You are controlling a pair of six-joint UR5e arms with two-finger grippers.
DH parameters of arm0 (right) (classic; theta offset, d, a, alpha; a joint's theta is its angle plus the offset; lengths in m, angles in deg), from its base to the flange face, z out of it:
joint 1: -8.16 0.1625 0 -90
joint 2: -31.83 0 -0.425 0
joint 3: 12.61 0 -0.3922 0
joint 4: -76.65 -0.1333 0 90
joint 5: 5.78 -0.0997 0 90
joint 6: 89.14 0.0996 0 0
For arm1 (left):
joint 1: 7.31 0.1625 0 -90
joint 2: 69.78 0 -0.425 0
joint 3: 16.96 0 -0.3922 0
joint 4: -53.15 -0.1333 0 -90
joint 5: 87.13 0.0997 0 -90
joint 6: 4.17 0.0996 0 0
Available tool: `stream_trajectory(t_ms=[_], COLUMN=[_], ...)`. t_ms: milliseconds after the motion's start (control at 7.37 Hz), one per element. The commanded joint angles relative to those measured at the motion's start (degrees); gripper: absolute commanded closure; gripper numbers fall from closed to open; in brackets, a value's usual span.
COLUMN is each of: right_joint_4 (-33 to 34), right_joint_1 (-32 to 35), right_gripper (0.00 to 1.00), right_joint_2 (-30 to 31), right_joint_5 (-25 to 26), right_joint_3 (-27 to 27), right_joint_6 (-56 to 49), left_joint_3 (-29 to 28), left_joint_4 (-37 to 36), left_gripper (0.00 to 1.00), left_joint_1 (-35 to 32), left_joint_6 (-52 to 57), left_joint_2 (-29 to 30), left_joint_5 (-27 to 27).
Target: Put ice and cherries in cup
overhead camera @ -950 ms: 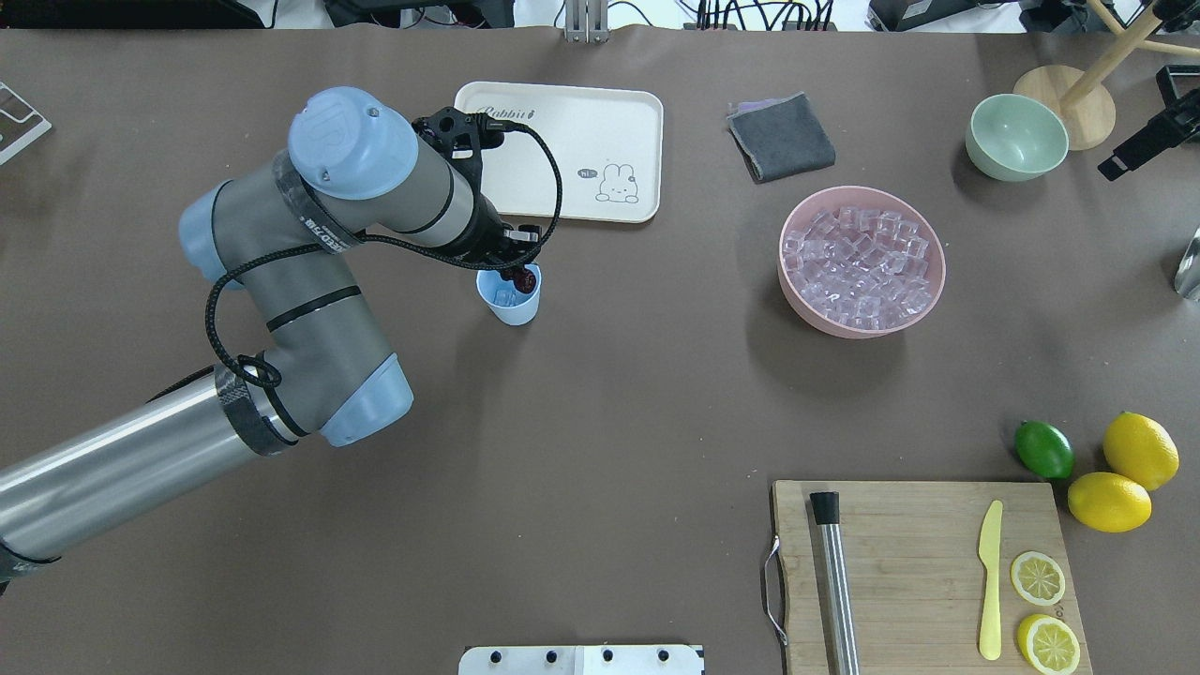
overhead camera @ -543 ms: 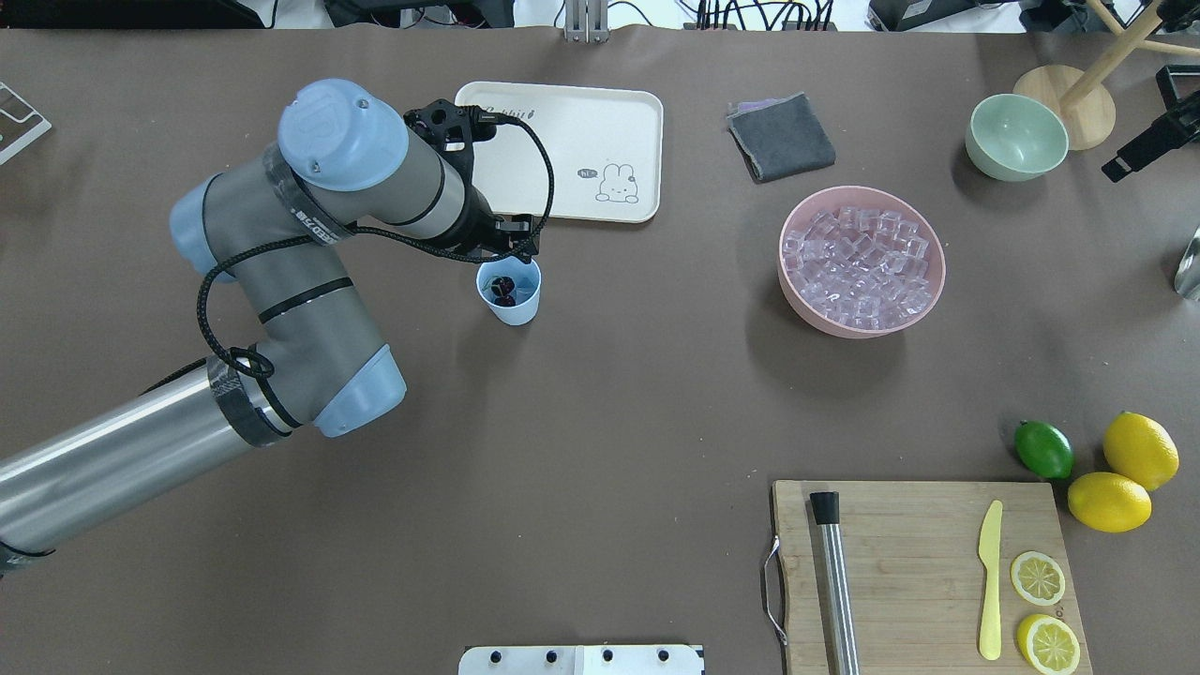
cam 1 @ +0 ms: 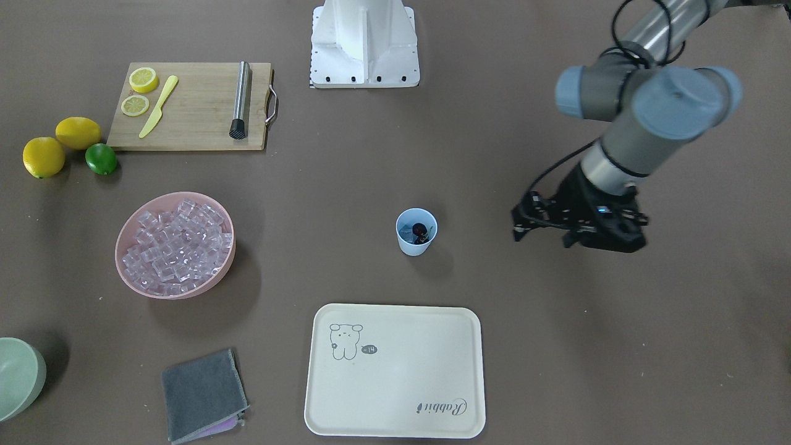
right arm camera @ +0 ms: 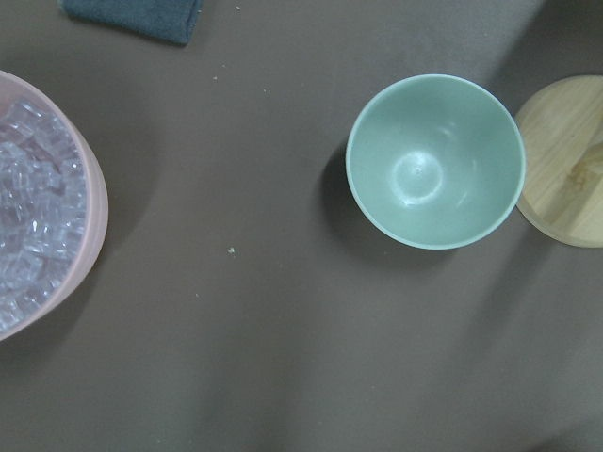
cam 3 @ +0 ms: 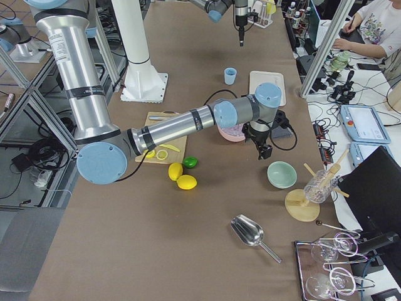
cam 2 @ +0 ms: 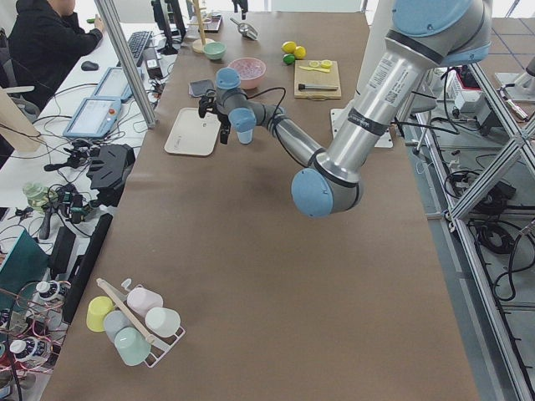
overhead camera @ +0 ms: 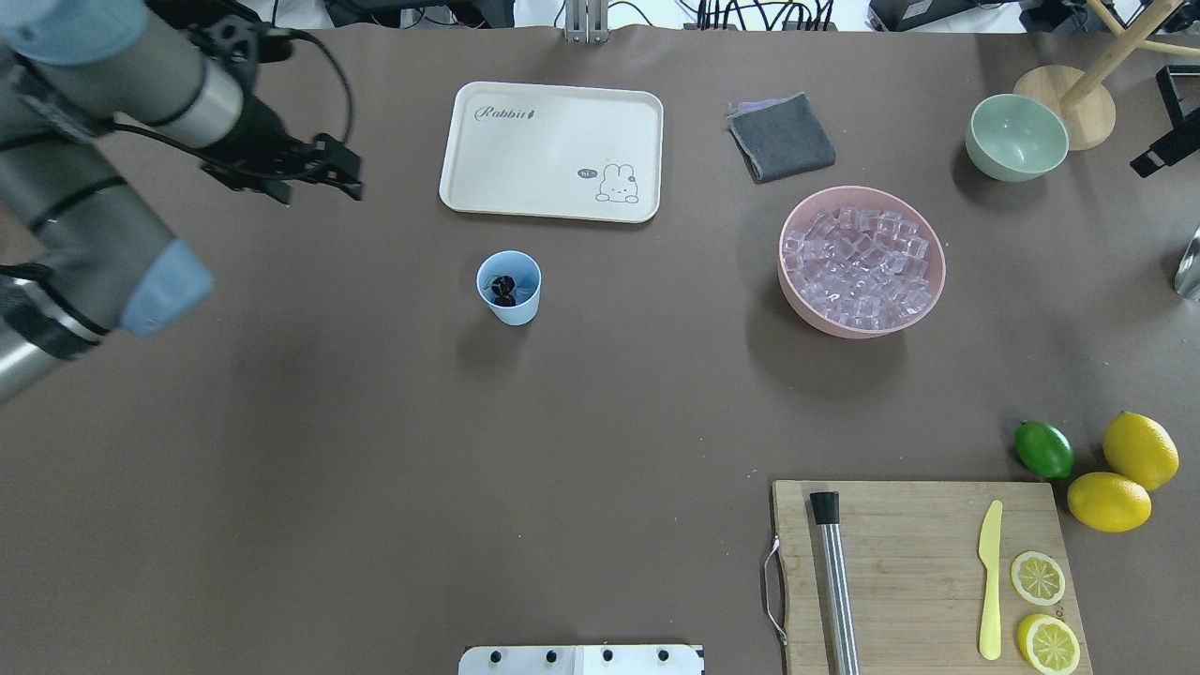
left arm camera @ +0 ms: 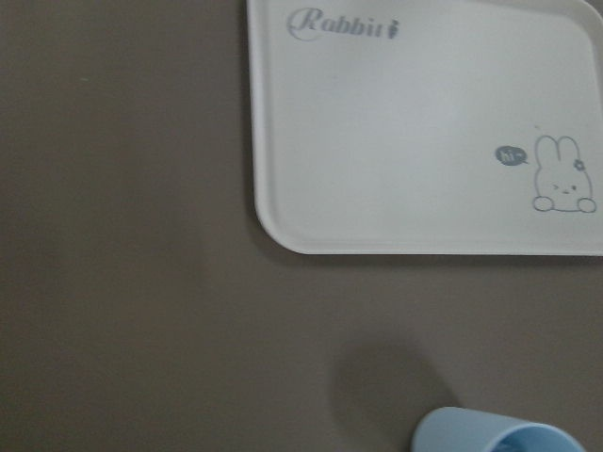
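Observation:
The light blue cup [overhead camera: 511, 298] stands upright mid-table, in front of the cream tray. The dark cherries [overhead camera: 504, 287] lie inside it, also in the front view [cam 1: 420, 231], with a glassy piece of ice [cam 1: 406, 232] beside them. More ice [overhead camera: 861, 258] fills the pink bowl [overhead camera: 848, 328]. My left gripper [overhead camera: 321, 183] hangs open and empty well to the left of the cup, above bare table. The cup's rim [left arm camera: 499, 438] shows at the bottom of the left wrist view. My right gripper [overhead camera: 1161, 155] shows only partly at the right edge; it is open.
A cream rabbit tray [overhead camera: 553, 150] lies behind the cup, a grey cloth [overhead camera: 781, 136] to its right. A pale green bowl [overhead camera: 1017, 138] and a wooden stand [overhead camera: 1078, 103] are at the far right. A cutting board [overhead camera: 923, 572] with muddler, knife, lemon slices, a lime [overhead camera: 1043, 449] and lemons are at the near right.
The left gripper has let the cherries fall into the cup. It then drew away from the cup, far to the left and back. The right gripper shifted slightly further right.

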Motion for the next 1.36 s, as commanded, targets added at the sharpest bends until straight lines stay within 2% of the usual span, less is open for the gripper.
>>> stream_trajectory(t_ms=[0, 136, 271, 407, 543, 950, 1222], right_joint_4=[0.11, -0.15, -0.24, -0.24, -0.24, 0.28, 0.29], right_joint_1=[3.83, 3.84, 4.54, 4.89, 5.42, 6.65, 6.91], right_gripper=[0.01, 0.01, 0.01, 0.01, 0.01, 0.01, 0.01], right_joint_2=[1.23, 1.85, 2.38, 2.56, 2.91, 2.56, 2.56], right_joint_5=[-2.82, -2.56, -2.73, -2.64, -2.64, -2.46, -2.2], right_joint_3=[3.11, 3.65, 3.48, 3.48, 3.56, 3.65, 3.91], right_joint_6=[-7.34, -7.98, -9.12, -9.22, -9.83, -10.71, -10.71], left_joint_3=[2.18, 2.71, 2.54, 2.45, 2.71, -0.1, -4.21], left_joint_4=[0.6, 0.17, 0.17, 0.69, 0.17, -0.1, -0.36], left_gripper=[0.02, 0.02, 0.02, 0.02, 0.02, 0.02, 0.02], left_joint_1=[-13.4, -18.32, -23.76, -26.95, -29.33, -29.97, -29.88], left_joint_6=[14.01, 22.95, 27.74, 28.22, 28.14, 31.62, 32.27], left_joint_2=[-15.17, -20.81, -25.65, -29.88, -30.53, -27.38, -21.16], left_joint_5=[-6.59, -6.85, -9.64, -11.67, -12.12, -11.25, -8.96])
